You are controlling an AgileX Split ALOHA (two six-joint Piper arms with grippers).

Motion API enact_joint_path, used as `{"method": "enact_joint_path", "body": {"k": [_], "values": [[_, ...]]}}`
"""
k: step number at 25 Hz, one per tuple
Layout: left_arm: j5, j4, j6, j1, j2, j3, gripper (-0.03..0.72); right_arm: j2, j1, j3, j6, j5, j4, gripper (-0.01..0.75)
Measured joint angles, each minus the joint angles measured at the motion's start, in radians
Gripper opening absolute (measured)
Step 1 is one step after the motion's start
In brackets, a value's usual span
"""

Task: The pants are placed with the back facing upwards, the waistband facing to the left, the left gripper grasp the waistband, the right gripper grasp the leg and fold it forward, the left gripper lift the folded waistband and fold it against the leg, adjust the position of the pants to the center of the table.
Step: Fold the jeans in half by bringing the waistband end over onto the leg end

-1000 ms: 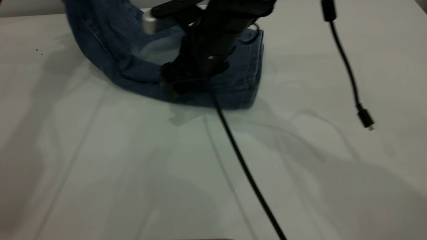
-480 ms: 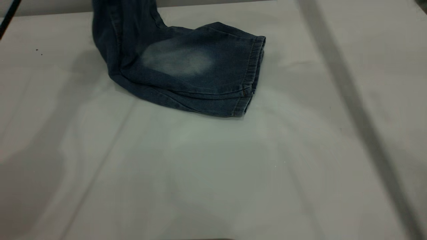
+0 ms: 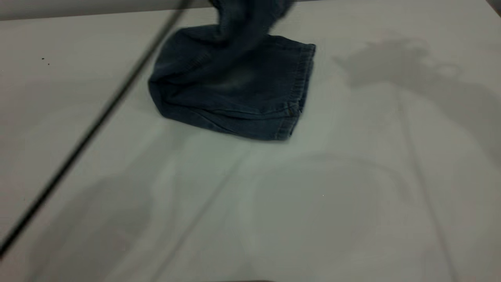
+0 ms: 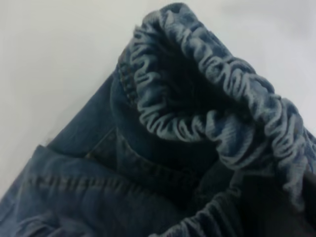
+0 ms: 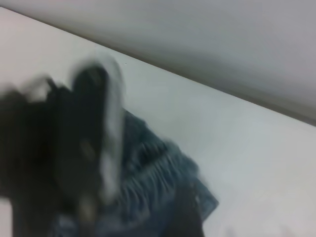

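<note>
Three views inspected.

Exterior: pants (image 3: 235, 90) lie as a folded bundle on the table (image 3: 313, 203), toward its far edge and about mid-width. The leg (image 3: 266, 98) is the top layer, its stitched hem (image 3: 303, 78) at the bundle's right end. A pale faded patch shows dimly on it. At the far side, a strip of denim (image 3: 250, 15) rises from the bundle and leaves the top of the frame. A thin black cable (image 3: 90, 129) crosses the left half of the table on a diagonal (smeared, ends not seen). Two dark specks (image 3: 45, 60) sit at far left. No gripper shows in this view.

Left wrist: waistband (image 4: 222, 113) fills the frame close up, ruched and curled into an open loop, held clear of the table (image 4: 49, 59). Darker denim with stitched seams (image 4: 98, 182) hangs beside it.

Right wrist: left gripper (image 5: 89, 148) appears as a black blur against the gathered denim (image 5: 158, 177), with the table (image 5: 247, 148) behind. Whether it is spread or clamped cannot be told. Right gripper: outside all three views.
</note>
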Motion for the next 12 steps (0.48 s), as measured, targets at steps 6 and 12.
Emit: {"method": "enact_joint_path", "body": {"k": [6, 12], "values": [[0.000, 0.086, -0.083, -0.091, 0.024, 0.000, 0.248, 0.000, -0.021, 0.000, -0.001, 0.001, 0.002, 0.549], [0.000, 0.120, -0.169, -0.105, 0.024, -0.008, 0.531, 0.000, -0.052, 0.000, -0.001, -0.002, 0.002, 0.549]]}}
